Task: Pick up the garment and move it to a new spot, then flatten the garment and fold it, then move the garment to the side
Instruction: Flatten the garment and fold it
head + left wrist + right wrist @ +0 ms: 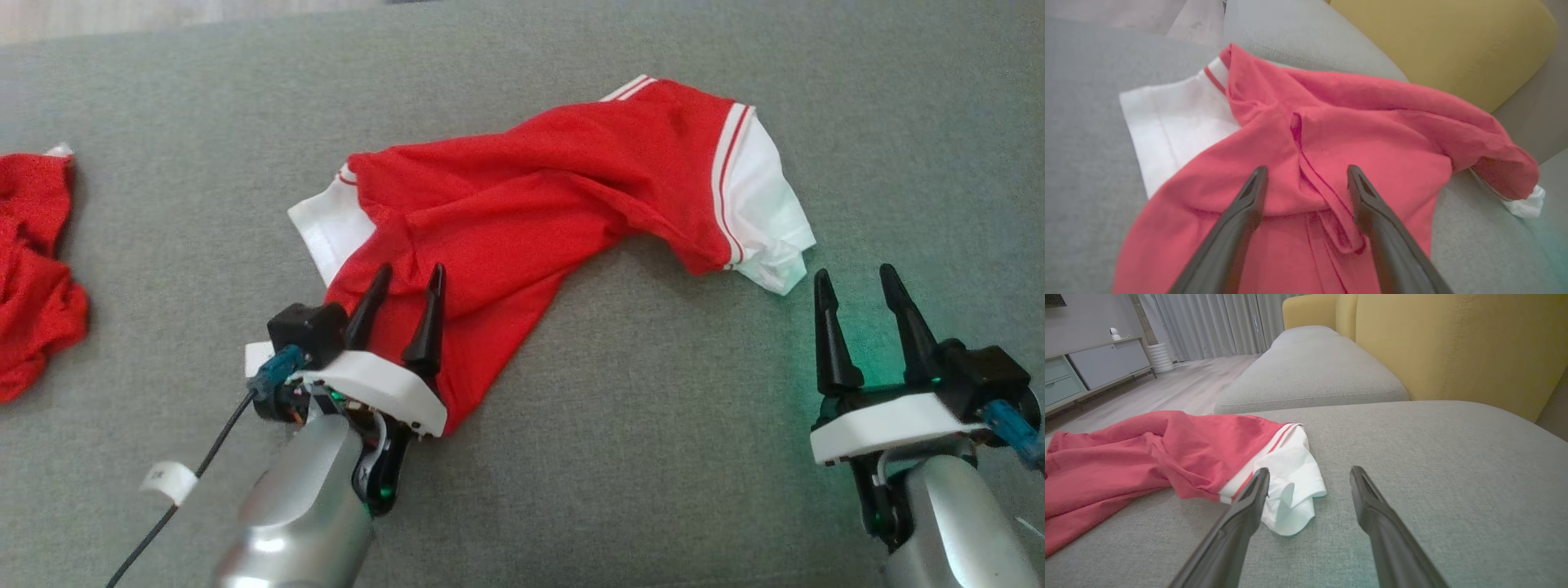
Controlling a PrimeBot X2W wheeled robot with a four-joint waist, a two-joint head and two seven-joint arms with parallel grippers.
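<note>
Crumpled garment [531,204] lies under spread left fingers [428,322] (right fingers [831,339] beside it).

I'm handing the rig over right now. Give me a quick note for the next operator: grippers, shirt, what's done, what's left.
Left gripper: jaws open, over the near hem of the red garment, nothing held.
Right gripper: jaws open, just short of the white sleeve, nothing held.
Garment: rumpled on the grey cushion; another red cloth lies at far left.
Done: cannot tell whether it was moved. Left: flatten, fold, move aside.
</note>
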